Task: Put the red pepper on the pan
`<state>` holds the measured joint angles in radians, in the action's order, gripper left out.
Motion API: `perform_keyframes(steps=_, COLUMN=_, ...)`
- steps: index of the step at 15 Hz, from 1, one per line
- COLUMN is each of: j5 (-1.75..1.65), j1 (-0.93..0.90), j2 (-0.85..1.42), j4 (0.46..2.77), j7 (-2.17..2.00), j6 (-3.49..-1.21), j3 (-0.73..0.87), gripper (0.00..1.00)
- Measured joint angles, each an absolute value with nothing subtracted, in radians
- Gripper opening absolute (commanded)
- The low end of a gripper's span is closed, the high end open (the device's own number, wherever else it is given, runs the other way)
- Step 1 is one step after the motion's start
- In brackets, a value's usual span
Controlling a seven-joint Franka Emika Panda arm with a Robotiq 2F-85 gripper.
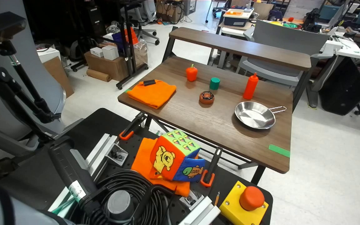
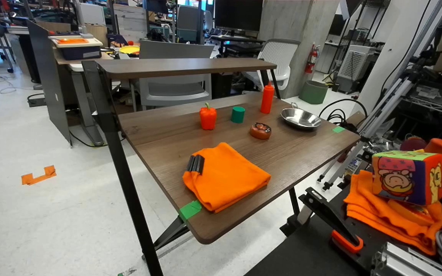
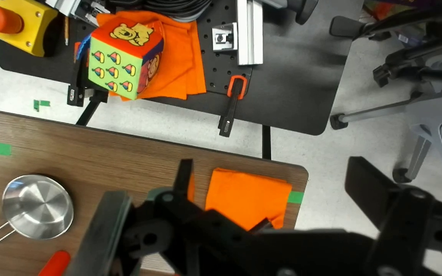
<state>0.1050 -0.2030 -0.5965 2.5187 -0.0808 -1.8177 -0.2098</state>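
Observation:
The red pepper [image 1: 191, 74] stands upright with a green stem on the brown table, near its back edge. It also shows in an exterior view [image 2: 208, 118]. In the wrist view it is hidden or too little shows to tell. The silver pan [image 1: 255, 115] lies on the same table, at the end away from the orange cloth; its inside looks bare. It shows in an exterior view [image 2: 300, 118] and in the wrist view [image 3: 38, 207]. My gripper [image 3: 274, 178] is open with nothing between its fingers, above the cloth end of the table. The exterior views do not show it.
A red bottle [image 1: 251, 86], green cup [image 1: 214, 83], and round brown dish [image 1: 206, 97] stand between pepper and pan. A folded orange cloth [image 1: 152, 93] with a black clip lies at one end. A raised shelf [image 1: 239, 47] runs along the back. A soft cube [image 1: 175, 156] sits nearby.

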Motion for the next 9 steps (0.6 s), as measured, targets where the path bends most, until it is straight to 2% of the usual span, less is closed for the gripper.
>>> perform_keyframes(steps=4, j5=0.105, j1=-0.146, j2=-0.511, j4=2.484, j7=-0.087, j6=-1.929, j3=-0.168, gripper=1.0)
perform_keyframes(steps=9, j5=0.097, j1=-0.073, j2=-0.287, j4=2.36, j7=-0.152, j6=-2.078, j3=-0.147, gripper=1.0)
